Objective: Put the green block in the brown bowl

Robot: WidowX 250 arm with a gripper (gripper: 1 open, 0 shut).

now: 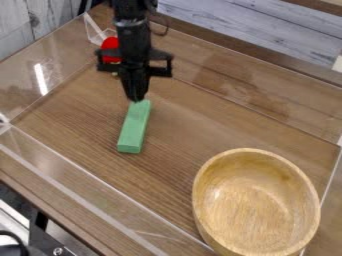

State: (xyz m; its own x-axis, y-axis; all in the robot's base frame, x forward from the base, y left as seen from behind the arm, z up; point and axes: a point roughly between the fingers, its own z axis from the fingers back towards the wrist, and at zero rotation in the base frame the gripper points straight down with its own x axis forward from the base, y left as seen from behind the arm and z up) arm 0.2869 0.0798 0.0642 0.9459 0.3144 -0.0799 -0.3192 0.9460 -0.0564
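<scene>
No lettering, label, brand mark, number or sign can be read anywhere in the camera view; nothing legible is carried by the green block, the brown bowl or the wooden table.
</scene>
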